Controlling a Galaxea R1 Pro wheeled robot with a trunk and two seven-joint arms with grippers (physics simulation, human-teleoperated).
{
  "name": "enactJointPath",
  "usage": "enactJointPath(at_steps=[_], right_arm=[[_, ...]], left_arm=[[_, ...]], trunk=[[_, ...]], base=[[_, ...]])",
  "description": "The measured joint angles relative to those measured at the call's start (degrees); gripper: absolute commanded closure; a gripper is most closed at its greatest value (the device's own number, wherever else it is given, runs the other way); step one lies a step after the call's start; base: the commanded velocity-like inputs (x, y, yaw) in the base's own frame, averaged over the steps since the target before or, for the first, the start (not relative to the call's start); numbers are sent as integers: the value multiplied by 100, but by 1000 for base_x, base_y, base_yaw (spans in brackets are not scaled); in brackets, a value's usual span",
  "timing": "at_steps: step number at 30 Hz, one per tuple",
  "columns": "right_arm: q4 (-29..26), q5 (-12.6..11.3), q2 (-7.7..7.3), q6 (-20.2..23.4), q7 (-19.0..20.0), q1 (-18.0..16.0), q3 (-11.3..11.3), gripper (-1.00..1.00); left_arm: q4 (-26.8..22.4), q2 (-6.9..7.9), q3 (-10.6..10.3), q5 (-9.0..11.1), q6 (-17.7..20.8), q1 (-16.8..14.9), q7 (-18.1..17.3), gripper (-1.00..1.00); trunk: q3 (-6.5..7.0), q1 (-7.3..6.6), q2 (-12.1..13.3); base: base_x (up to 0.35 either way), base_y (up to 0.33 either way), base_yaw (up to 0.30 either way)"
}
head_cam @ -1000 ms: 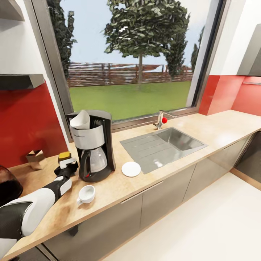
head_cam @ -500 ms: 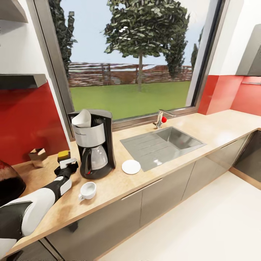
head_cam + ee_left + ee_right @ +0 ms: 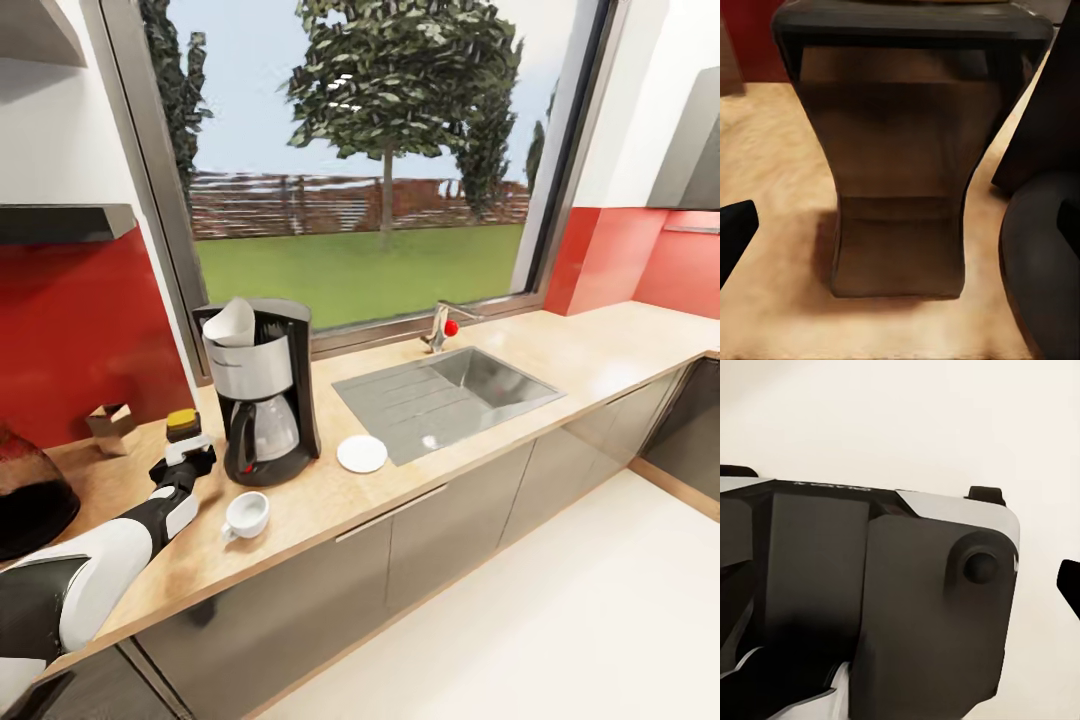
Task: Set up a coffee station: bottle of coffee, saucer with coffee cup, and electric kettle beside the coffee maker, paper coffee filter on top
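Coffee maker [image 3: 262, 390] left of centre on the kitchen countertop [image 3: 560, 350], paper coffee filter [image 3: 238, 322] on top, bottle of coffee [image 3: 183, 432] beside it at left gripper [image 3: 185, 462], grip unclear, coffee cup [image 3: 245, 516] in front, saucer [image 3: 362, 453] right, electric kettle [image 3: 30, 495] at left edge.

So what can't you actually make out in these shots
- Electric kettle: head view, cut off by the frame's left edge.
- Bottle of coffee: head view, body hidden behind the left pincer; the cap shows.
- Left pincer: open or shut unclear, fingertips too dark and cropped in the left wrist view.
- Right pincer: state unreadable in the right wrist view.
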Motion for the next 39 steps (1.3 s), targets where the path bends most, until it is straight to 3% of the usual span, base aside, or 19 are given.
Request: enactJointPath(at_steps=[9, 32, 34, 36, 37, 39], right_arm=[[0, 2, 0, 0, 0, 2, 0, -100], [0, 8, 15, -4, 1, 1, -22, -100], [-4, 9, 11, -5, 2, 0, -33, -100], [-7, 6, 4, -12, 2, -3, -39, -100], [-16, 5, 4, -136, 3, -2, -40, -100], [-20, 5, 11, -276, 3, -1, -40, -100]], left_arm=[[-1, 0, 0, 2, 0, 0, 0, -100], [15, 0, -4, -2, -11, 4, -35, -100], [17, -2, -6, -12, -51, 55, -238, -100], [16, 8, -2, -11, -129, 212, -723, -100], [10, 50, -3, -65, -328, 409, -1539, -100], [12, 96, 13, -48, -465, 477, -1953, -100]], trunk=[[0, 0, 0], [0, -1, 1], [0, -1, 1], [-1, -2, 1], [-1, -2, 1], [0, -2, 1]], base=[[-34, 0, 0], [-274, 0, 0], [-21, 0, 0], [-7, 0, 0], [-2, 0, 0], [-1, 0, 0]])
